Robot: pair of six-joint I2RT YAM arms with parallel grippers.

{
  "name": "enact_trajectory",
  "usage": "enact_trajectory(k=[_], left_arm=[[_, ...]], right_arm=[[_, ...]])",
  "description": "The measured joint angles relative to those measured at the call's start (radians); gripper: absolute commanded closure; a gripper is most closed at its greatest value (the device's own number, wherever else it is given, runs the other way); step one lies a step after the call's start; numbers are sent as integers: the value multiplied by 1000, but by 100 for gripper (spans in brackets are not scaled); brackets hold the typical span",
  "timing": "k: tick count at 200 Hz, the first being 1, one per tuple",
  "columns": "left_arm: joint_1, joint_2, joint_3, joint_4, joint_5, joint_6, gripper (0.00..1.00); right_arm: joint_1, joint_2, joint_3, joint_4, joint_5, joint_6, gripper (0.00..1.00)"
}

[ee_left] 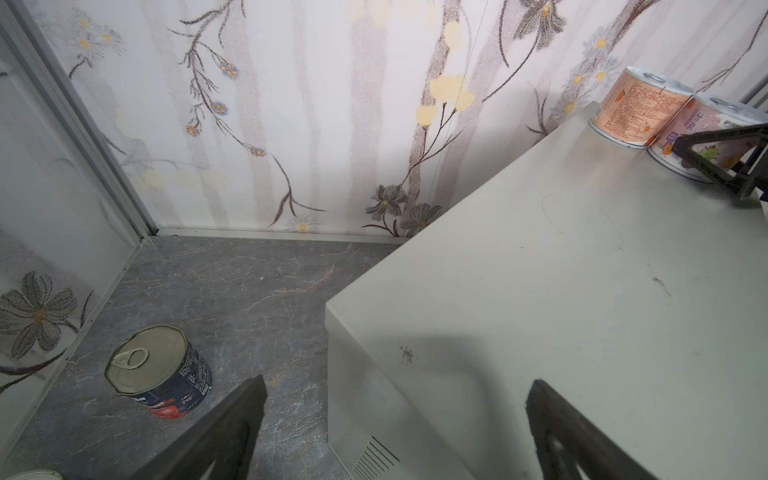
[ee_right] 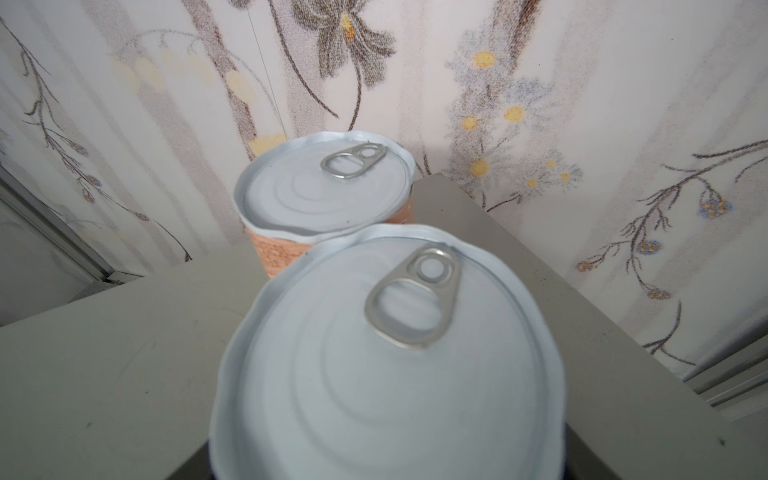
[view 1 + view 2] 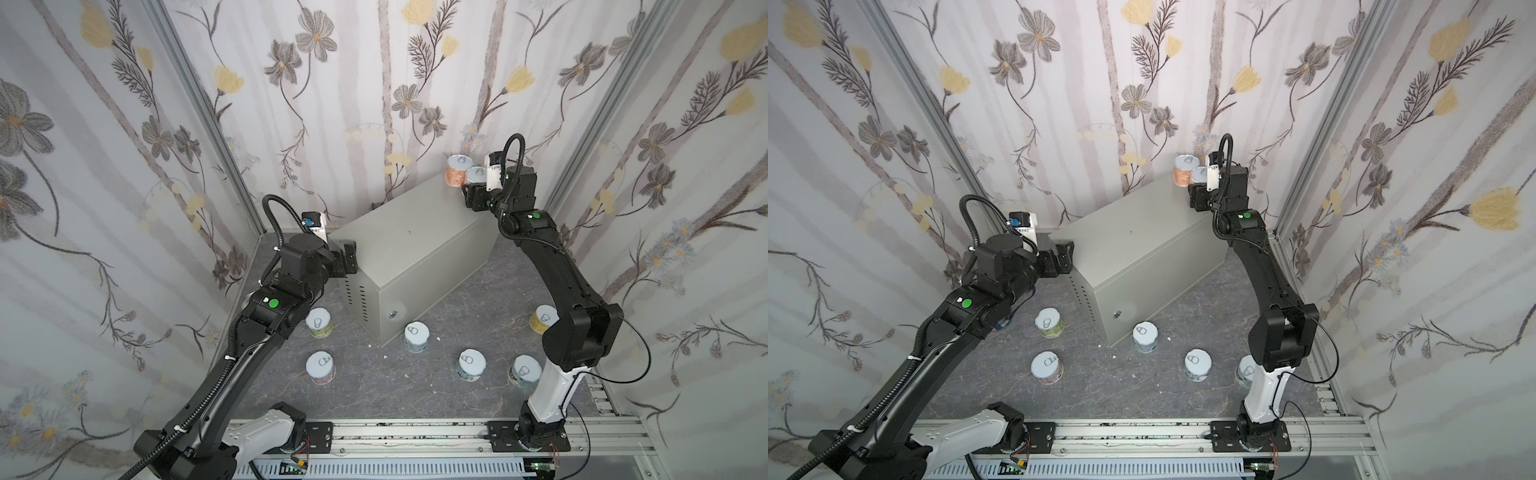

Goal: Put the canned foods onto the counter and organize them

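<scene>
The right pincer is clamped on the purple can. This can stands upright on the tabletop, at its 1 o'clock corner, and it is touching the orange can at its 10 o'clock side. The left pincer is wide apart and holds nothing, at the 9 o'clock corner of the tabletop. Six short cans stand on the floor, from 4 to 7 o'clock of the tabletop. The navy-red can also stands on the floor, near the left pincer.

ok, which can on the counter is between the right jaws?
The purple-label can, with the jaws at its sides; the orange-label can beside it, nearer the back wall, stands free.
</scene>
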Motion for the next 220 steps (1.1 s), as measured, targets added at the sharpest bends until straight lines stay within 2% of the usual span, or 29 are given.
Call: enact_trajectory(k=[36, 69, 111, 146, 220], left_arm=[[0, 10, 0, 0, 0, 0, 0], [0, 19, 0, 0, 0, 0, 0], [0, 20, 0, 0, 0, 0, 0], [0, 13, 35, 7, 0, 1, 0], [0, -74, 29, 3, -11, -1, 0]], right_arm=[[-3, 4, 2, 3, 0, -6, 26], [-4, 4, 2, 3, -1, -6, 19], [-5, 4, 2, -22, 1, -6, 1], [-5, -14, 1, -41, 0, -7, 0], [2, -175, 0, -75, 18, 14, 0]])
